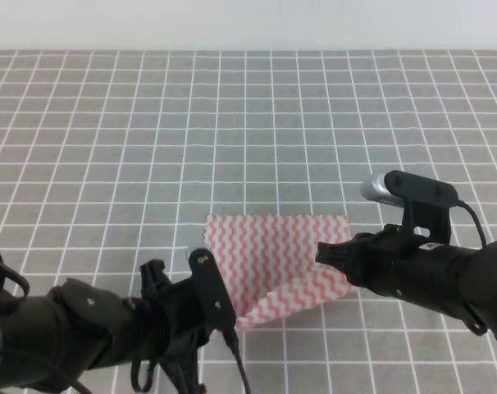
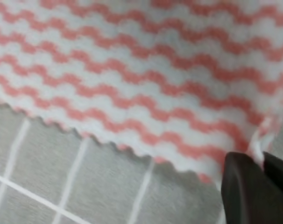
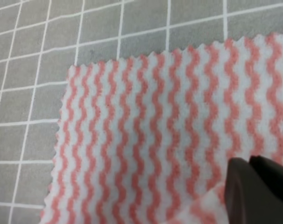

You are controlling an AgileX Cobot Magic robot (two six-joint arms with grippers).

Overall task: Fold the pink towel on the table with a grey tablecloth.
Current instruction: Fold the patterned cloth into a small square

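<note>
The pink towel [image 1: 273,254] lies on the table with a grey tablecloth [image 1: 232,123], near the front middle. Its near part is raised and creased. My left gripper [image 1: 230,322] is at the towel's near left corner. In the left wrist view its dark fingers [image 2: 239,191] are closed together with the towel [image 2: 146,79] edge pinched between them. My right gripper [image 1: 324,253] is at the towel's right edge. The right wrist view has its fingers [image 3: 246,191] pressed together on the towel [image 3: 151,140], with a fold of cloth beside them.
White grid lines cover the grey cloth [image 2: 62,177] on all sides of the towel. Both black arms fill the near edge of the high view, and the right wrist camera [image 1: 408,190] sticks up above the right arm. A pale wall borders the table's far edge.
</note>
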